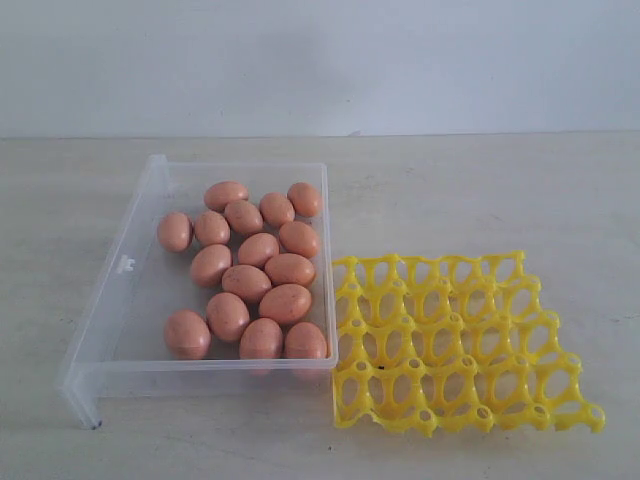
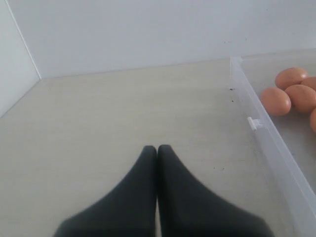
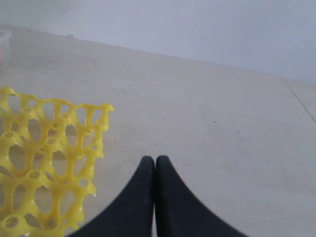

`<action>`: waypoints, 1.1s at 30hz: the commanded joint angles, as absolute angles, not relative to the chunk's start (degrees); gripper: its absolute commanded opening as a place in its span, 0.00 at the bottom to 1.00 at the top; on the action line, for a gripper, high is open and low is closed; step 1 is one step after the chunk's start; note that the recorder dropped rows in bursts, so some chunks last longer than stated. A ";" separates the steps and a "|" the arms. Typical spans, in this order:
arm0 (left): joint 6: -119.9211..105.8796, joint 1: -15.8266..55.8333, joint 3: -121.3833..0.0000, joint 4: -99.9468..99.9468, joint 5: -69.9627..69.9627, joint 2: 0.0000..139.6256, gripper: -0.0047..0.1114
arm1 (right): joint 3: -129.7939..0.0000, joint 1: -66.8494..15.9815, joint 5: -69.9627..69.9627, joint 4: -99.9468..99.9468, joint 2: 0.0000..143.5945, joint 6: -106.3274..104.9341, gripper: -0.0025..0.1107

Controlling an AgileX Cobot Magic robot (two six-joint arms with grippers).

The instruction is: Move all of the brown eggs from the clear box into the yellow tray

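Several brown eggs point(image 1: 258, 249) lie clustered in the clear box point(image 1: 118, 310) at the left of the exterior view. The yellow tray point(image 1: 455, 340) stands right beside the box with all its cups bare. Neither arm shows in the exterior view. My left gripper point(image 2: 157, 148) is shut with nothing in it, hovering over bare table beside the clear box's wall point(image 2: 269, 143); a few brown eggs point(image 2: 275, 101) show beyond that wall. My right gripper point(image 3: 155, 159) is shut and holds nothing, over the table beside the yellow tray's edge point(image 3: 47, 158).
A pale wall point(image 1: 320, 60) rises behind the light table point(image 1: 480, 190). A small latch tab point(image 1: 126, 264) sticks out on the box's left wall. A side wall point(image 2: 15, 59) meets the table at the left arm's side.
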State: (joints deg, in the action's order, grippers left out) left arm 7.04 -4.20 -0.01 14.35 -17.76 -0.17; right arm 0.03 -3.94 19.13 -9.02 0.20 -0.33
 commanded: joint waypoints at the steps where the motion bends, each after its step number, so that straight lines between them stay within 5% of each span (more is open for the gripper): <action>1: 7.25 -3.98 0.00 14.45 -17.57 0.00 0.00 | 0.00 -3.97 18.43 -9.70 0.00 -1.04 0.02; 6: 7.25 -3.98 0.00 14.45 -17.57 0.00 0.00 | 0.00 -3.97 14.85 -7.20 0.00 1.54 0.02; 14: 7.25 -3.98 0.00 14.45 -17.57 0.00 0.00 | 0.00 -3.97 7.30 21.45 0.00 33.95 0.02; 23: 7.25 -3.98 0.00 14.45 -17.57 0.00 0.00 | 0.00 -3.97 6.53 23.02 0.00 39.54 0.02; 29: 7.25 -3.98 0.00 14.45 -17.57 0.00 0.00 | -1.29 -3.97 -38.94 24.13 0.00 36.25 0.02; 33: 7.25 -3.98 0.00 14.45 -17.57 0.00 0.00 | -22.51 -3.97 -23.38 16.05 16.15 16.82 0.02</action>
State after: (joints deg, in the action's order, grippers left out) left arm 7.04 -4.20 -0.01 14.35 -17.76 -0.17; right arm -12.33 -3.94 -32.10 25.21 7.59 27.62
